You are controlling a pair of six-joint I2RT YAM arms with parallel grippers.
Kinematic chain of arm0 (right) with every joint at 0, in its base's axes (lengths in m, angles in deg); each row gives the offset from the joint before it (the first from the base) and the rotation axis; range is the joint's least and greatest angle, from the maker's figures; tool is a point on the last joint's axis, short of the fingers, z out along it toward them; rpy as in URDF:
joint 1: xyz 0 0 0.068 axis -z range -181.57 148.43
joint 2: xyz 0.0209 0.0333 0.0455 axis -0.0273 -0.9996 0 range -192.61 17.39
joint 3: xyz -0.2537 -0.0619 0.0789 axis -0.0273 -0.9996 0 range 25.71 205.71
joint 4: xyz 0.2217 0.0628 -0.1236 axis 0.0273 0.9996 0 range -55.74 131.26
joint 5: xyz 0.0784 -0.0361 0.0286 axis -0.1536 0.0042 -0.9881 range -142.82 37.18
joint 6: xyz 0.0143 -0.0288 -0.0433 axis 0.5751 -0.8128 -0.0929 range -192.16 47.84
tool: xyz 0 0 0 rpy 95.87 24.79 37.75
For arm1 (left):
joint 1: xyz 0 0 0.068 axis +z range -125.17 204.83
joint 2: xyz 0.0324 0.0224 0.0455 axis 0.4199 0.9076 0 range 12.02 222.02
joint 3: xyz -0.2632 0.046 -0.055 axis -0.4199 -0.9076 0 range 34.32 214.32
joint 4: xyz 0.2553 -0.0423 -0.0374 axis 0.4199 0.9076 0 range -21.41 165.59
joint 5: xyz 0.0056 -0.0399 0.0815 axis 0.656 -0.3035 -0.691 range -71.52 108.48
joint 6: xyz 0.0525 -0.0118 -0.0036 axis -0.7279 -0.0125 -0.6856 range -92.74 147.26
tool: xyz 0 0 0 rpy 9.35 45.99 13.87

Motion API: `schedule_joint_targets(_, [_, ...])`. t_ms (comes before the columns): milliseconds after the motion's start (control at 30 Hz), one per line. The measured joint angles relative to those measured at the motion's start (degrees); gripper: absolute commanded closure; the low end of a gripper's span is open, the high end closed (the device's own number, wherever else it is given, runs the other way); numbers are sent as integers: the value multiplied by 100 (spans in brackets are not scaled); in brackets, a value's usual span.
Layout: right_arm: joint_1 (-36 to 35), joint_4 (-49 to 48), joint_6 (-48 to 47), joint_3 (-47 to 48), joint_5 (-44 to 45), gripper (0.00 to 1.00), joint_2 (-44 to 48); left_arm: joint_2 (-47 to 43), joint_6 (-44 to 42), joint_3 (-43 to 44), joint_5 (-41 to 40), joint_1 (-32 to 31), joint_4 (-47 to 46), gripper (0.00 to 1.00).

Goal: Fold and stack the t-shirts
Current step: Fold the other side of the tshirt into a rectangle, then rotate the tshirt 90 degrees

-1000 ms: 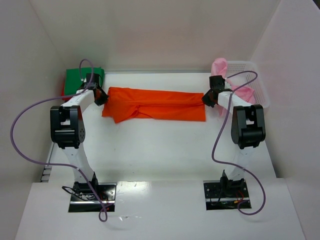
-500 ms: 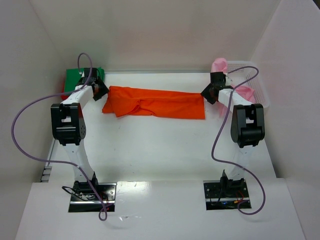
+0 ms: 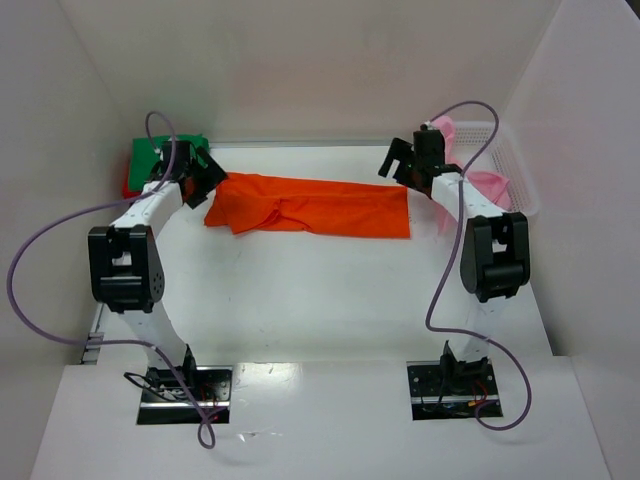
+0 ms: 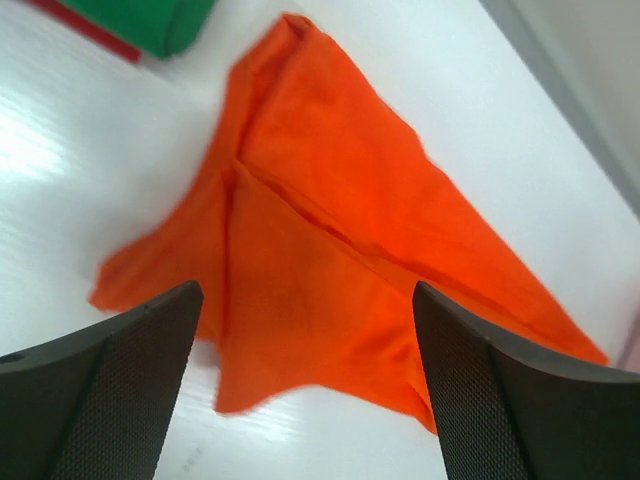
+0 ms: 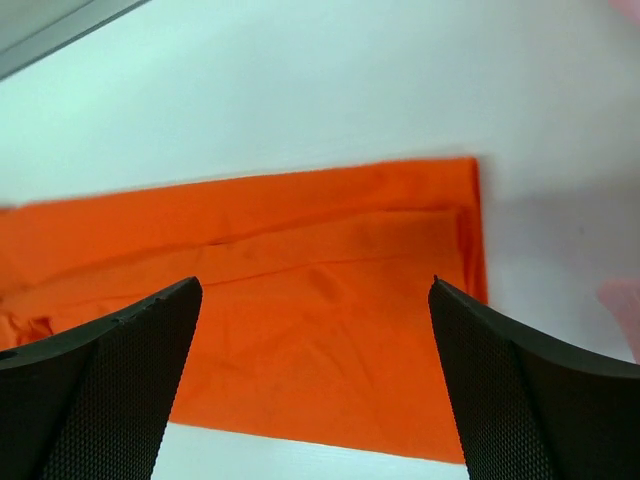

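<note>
- The left gripper [image 3: 205,172] is seen with its jaws spread wide and nothing between them. It hangs just above the left end of the orange t-shirt [image 3: 320,205].
- The right gripper [image 3: 400,160] is likewise spread wide and empty, and is held over the shirt's right end, near the far corner.
- The orange t-shirt is laid on the table [image 3: 320,300] as a long band folded lengthwise, in the far half between the two grippers. Its right end is flat and square. Its left end is bunched, with a loose flap spilling toward the near side.
- The cloth is judged to be light, limp and without any stiffness. Sagging and dragging are to be expected if it is lifted at one point, and the layers may slide apart.
- A hold is best taken at the end corners, with every layer pinched together. The rumpled left flap would probably have to be smoothed or gathered in first.
- From the bases at the near edge both arms are stretched forward with elbows raised, and the wrists are turned inward toward the shirt.
- Farther back, a folded green t-shirt [image 3: 150,155] is set in the far left corner on a red t-shirt [image 3: 127,187], of which only an edge shows.
- At the far right a pink t-shirt [image 3: 487,185] is heaped in the basket [image 3: 515,150] and spills over its rim.
</note>
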Motion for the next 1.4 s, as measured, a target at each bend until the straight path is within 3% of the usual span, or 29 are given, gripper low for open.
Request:
schedule_joint_targets(233, [-651,13,-2258,721,-111,0,22,-933,1482,-831,-278,-455,-446,3])
schedule_joint_targets(400, [-1191,164,-4118,761,-28,0,-11,-920,2538,-1161,-671,-632,-619,1])
schedule_joint_targets(600, [-1215,326,-5427,704,-31,0,-227,-785,3427,-1191,-1169,-787,-656,1])
schedule_joint_targets(933, [-1069,841,-6203,1121,-356,0,-1360,-605,3840,-1023,-1694,-1104,-625,0])
schedule_joint_targets(1400, [-1073,1657,-6476,1829,-1093,0,-2022,-704,3641,-949,-1744,-986,-629,0])
